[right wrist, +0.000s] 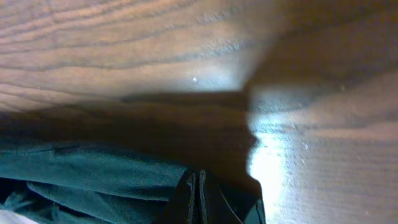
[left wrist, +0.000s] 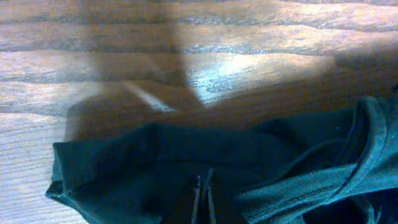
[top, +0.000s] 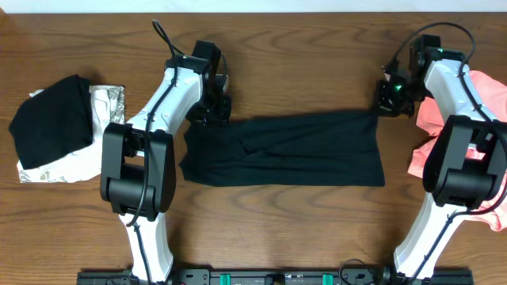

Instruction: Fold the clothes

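A plain black T-shirt (top: 285, 150) lies in a long flat band across the middle of the table. My left gripper (top: 212, 115) is at its far left corner, fingers (left wrist: 202, 199) pressed together on the dark fabric (left wrist: 124, 174). My right gripper (top: 386, 103) is at its far right corner, fingers (right wrist: 198, 193) pressed together on the fabric (right wrist: 93, 168). Both corners are held a little above the wood surface.
A folded black garment (top: 51, 119) lies on a white-grey patterned one (top: 107, 103) at the left edge. A salmon-pink garment (top: 434, 115) is heaped at the right edge, partly under the right arm. The wooden table (top: 301, 63) is bare beyond the shirt.
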You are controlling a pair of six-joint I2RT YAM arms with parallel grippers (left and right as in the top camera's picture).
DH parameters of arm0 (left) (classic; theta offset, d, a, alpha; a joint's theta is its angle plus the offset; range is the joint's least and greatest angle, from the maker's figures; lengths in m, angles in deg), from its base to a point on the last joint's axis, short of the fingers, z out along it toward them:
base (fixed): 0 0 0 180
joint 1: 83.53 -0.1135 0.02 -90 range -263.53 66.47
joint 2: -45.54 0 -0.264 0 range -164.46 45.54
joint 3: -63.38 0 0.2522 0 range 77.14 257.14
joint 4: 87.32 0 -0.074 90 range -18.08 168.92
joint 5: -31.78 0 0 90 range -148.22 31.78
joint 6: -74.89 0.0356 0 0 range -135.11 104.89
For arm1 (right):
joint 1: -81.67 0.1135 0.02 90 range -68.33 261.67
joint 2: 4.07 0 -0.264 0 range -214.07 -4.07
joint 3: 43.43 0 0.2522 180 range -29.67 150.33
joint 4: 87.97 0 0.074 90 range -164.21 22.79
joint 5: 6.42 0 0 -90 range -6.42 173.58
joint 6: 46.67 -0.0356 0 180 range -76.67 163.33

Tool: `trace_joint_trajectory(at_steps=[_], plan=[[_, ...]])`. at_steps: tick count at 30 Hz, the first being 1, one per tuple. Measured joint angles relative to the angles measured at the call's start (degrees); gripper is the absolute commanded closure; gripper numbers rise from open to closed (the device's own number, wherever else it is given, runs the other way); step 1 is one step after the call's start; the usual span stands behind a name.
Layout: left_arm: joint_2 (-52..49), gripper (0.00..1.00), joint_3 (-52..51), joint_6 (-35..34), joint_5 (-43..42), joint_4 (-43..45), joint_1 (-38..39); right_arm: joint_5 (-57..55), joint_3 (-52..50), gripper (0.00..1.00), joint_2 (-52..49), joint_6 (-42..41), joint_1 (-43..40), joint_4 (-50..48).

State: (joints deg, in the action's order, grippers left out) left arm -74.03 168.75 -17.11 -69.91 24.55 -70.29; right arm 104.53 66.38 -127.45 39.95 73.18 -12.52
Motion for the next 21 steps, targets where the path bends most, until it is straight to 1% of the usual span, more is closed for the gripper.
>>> trace_joint_trajectory(at_steps=[8,15,21], plan=[[0.0,0.94,0.0,-1.0,-2.4,-2.1,0.0,-2.0,0.0,0.94,0.0,0.0,-0.1,4.9],[0.0,0.94,0.0,-1.0,-3.7,-4.4,0.0,-5.0,0.0,0.82,0.0,0.4,-0.1,9.4],[0.0,0.95,0.0,-1.0,-4.1,-5.1,0.0,-7.6,0.0,0.77,0.0,0.5,-0.1,11.5]])
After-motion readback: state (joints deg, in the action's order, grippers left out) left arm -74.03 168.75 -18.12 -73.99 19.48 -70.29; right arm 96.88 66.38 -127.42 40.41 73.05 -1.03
